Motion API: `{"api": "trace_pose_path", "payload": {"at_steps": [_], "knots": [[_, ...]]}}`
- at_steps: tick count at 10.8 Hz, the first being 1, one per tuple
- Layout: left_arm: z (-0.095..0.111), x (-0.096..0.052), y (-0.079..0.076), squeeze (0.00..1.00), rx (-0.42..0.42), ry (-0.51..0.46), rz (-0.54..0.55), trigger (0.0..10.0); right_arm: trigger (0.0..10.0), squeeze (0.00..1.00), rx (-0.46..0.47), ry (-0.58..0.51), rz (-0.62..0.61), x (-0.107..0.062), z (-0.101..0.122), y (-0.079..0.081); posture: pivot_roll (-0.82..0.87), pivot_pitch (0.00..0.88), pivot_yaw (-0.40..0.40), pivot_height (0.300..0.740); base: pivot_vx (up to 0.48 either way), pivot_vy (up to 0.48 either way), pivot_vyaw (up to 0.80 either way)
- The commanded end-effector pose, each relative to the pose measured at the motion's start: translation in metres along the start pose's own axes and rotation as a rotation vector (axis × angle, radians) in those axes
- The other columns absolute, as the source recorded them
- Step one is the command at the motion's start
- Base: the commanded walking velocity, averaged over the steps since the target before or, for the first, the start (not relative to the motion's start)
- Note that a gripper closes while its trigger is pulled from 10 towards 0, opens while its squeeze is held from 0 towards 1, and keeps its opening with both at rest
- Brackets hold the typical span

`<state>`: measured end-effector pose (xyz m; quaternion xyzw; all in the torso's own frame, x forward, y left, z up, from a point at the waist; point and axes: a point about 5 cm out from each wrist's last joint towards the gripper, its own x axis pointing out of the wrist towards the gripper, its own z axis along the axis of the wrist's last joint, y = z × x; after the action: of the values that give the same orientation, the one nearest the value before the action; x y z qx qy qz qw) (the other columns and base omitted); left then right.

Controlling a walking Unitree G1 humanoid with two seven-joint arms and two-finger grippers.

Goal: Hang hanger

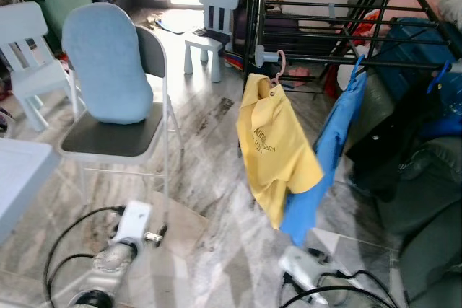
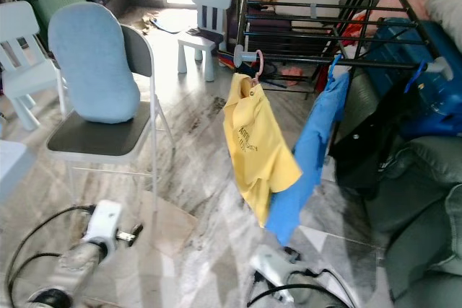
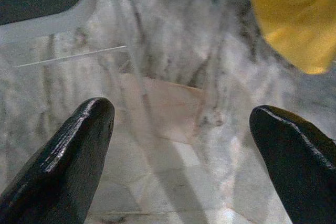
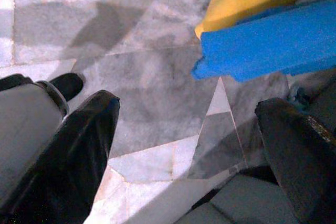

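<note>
A yellow shirt (image 1: 274, 149) hangs on a pink hanger (image 1: 279, 66) hooked over the near rail of the black drying rack (image 1: 325, 12). Beside it a blue shirt (image 1: 328, 149) hangs from a blue hanger (image 1: 359, 63) on the same rack. My left arm (image 1: 126, 239) and right arm (image 1: 303, 268) are held low over the marble floor, short of the shirts. In the left wrist view my left gripper (image 3: 181, 114) is open and holds nothing, with the yellow hem (image 3: 294, 19) ahead. My right gripper (image 4: 186, 108) is open too, below the blue hem (image 4: 262, 51).
A folding chair (image 1: 108, 138) with a blue cushion (image 1: 108, 63) stands to the left. Two small pale chairs (image 1: 213, 12) (image 1: 29, 55) stand further back. A grey sofa (image 1: 426, 207) with a dark garment hanging in front of it fills the right. A pale table corner (image 1: 18, 171) is at the near left.
</note>
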<state>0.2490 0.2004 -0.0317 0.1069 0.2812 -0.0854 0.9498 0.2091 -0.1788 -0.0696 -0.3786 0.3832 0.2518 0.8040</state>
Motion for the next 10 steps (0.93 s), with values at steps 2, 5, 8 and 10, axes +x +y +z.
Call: {"api": "trace_pose_path", "payload": {"at_steps": [2, 5, 8, 10], "knots": [[0.009, 0.002, -0.004, 0.0, -0.096, -0.086, 0.165, 10.0, 10.0, 0.0, 0.092, 0.055, -0.012, -0.003, -0.015, 0.003, -0.13, 0.0, 0.019, 0.74, 0.0, 0.0, 0.0], [0.033, -0.017, -0.014, 0.0, 0.011, -0.371, 0.1, 10.0, 10.0, 0.0, 0.321, -0.073, -0.208, -0.003, 0.003, -0.031, -0.12, 0.0, 0.029, 0.74, 0.0, 0.0, 0.0], [0.032, -0.048, -0.008, 0.0, 0.005, -0.434, 0.176, 10.0, 10.0, 0.0, 0.509, -0.339, -0.398, -0.017, 0.029, -0.079, -0.16, 0.0, 0.082, 0.74, 0.0, 0.0, 0.0], [0.041, -0.053, -0.009, 0.0, 0.035, -0.436, 0.141, 10.0, 10.0, 0.0, 0.546, -0.474, -0.41, -0.028, 0.049, -0.092, -0.18, 0.0, 0.108, 0.74, 0.0, 0.0, 0.0]]}}
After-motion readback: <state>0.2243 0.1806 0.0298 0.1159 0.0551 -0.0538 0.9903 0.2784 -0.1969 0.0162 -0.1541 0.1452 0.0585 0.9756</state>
